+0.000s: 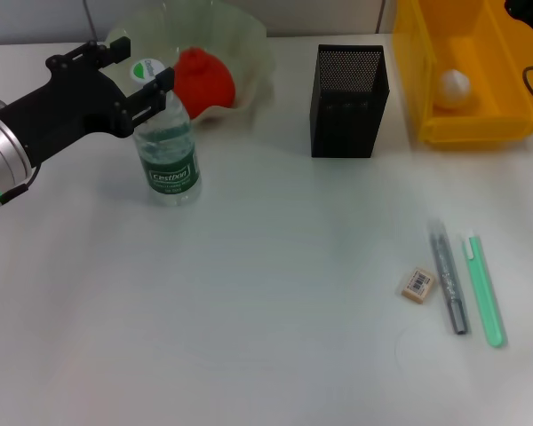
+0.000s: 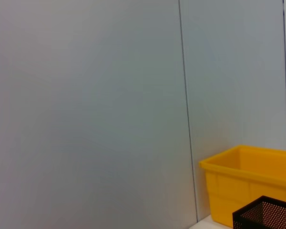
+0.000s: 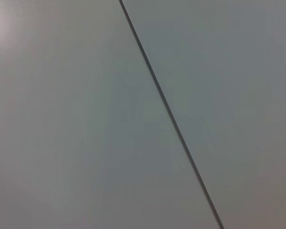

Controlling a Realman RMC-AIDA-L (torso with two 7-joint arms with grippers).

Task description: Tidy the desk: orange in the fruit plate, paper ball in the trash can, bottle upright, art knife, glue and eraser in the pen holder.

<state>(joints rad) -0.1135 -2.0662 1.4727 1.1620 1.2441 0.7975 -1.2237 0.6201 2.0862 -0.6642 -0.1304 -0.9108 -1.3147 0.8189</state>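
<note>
Nearest the head camera lie the three unsorted items on the table [image 1: 249, 355]: the eraser [image 1: 417, 285], a grey pen-like tool [image 1: 449, 284] that I take for the art knife, and a green stick [image 1: 486, 291] that I take for the glue, all close together at the right front. Behind them stands the pen holder [image 1: 348, 100], apparently empty, though its inside is dark. To its right, the trash can [image 1: 466, 124] holds the paper ball [image 1: 454, 86]. At the left rear, the orange [image 1: 204, 80] sits in the fruit plate [image 1: 249, 44]. Just in front of it, the bottle [image 1: 166, 151] stands upright, with my left gripper [image 1: 140, 75] at its cap, fingers apart on either side. My right gripper shows only a dark edge at the upper right; I cannot tell its state. I judge three steps done and three small items left.
</note>
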